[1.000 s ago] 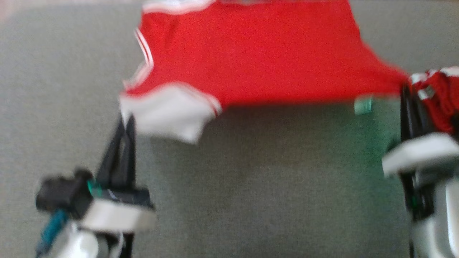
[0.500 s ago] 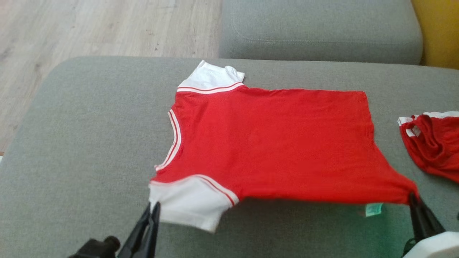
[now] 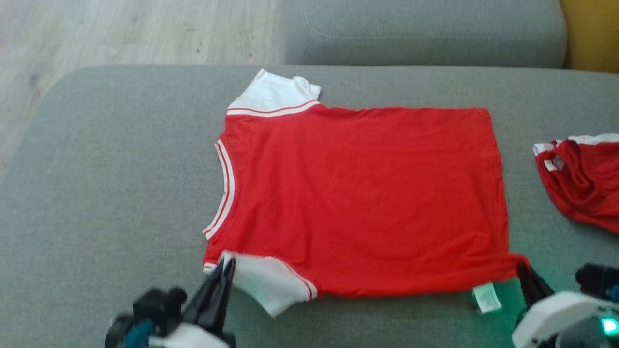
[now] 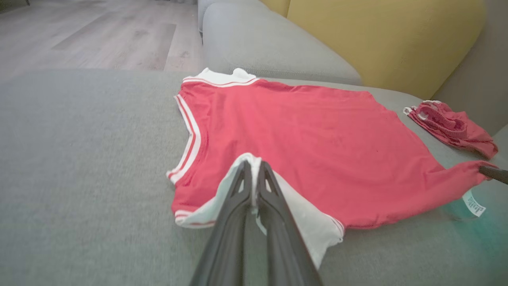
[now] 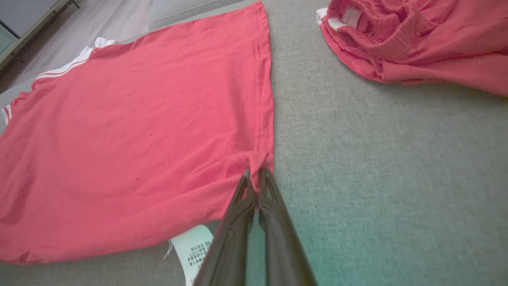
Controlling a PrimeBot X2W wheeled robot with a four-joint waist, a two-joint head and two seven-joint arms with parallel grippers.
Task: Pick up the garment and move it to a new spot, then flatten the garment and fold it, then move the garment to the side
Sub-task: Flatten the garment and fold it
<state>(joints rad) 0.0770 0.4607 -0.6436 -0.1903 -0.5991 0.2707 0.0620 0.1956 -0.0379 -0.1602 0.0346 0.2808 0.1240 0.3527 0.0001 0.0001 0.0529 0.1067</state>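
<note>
A red T-shirt with white sleeves and striped trim lies spread on the grey cushion, neck to the left. My left gripper is shut on the near white sleeve, pinching its upper edge. At the lower right, my right gripper is shut on the shirt's near hem corner, where the cloth bunches into a point. A white care label sticks out from under the hem beside it. The far sleeve lies flat at the back.
A second, crumpled red garment lies on the cushion to the right of the shirt. Behind are a grey seat cushion and a yellow backrest. Wooden floor lies beyond the cushion's far left edge.
The head camera tilted up over the second. The shirt's near edge, held lifted and stretched before, has come down toward me but is still held up off the cushion; both grippers stayed shut on it.
</note>
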